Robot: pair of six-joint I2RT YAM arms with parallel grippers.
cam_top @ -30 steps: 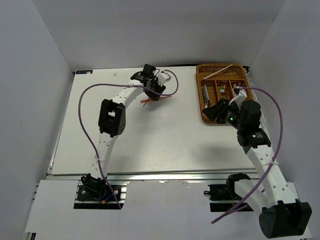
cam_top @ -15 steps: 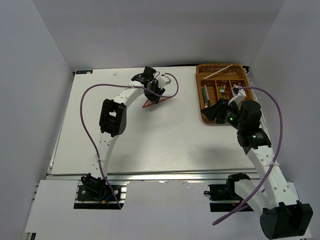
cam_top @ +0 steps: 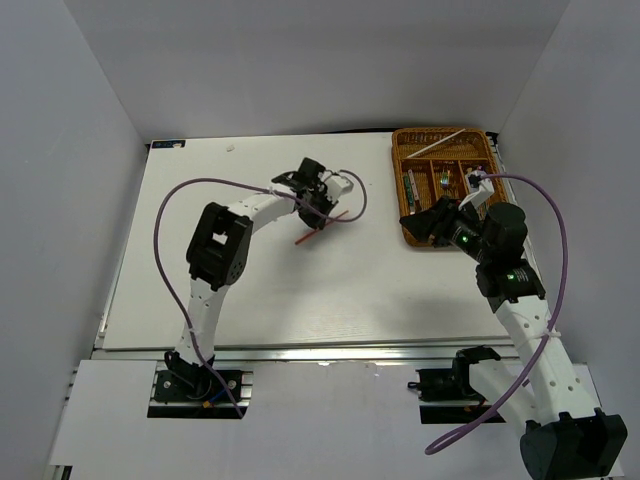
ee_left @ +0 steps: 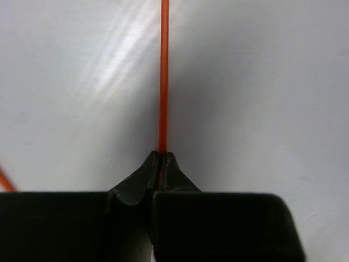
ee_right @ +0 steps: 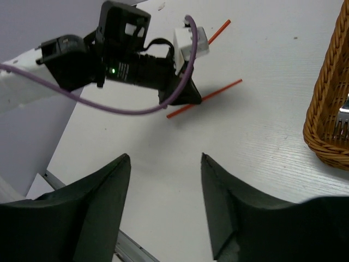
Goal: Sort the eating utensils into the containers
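One red chopstick (ee_left: 163, 82) is pinched tight in the L claw (ee_left: 162, 158), over the table (cam_top: 250, 290), well apart from the wicker tray (cam_top: 441, 131). R claw (ee_right: 163, 185) is wide open, holds nothing. Step, I think: carrying. Next: go right, drop in a slot.

No text, brand, number or sign can be read in any of these views; the one likely label, a small dark tag (cam_top: 168, 144) at the far left corner of the white counter (cam_top: 250, 290), is too small to make out.
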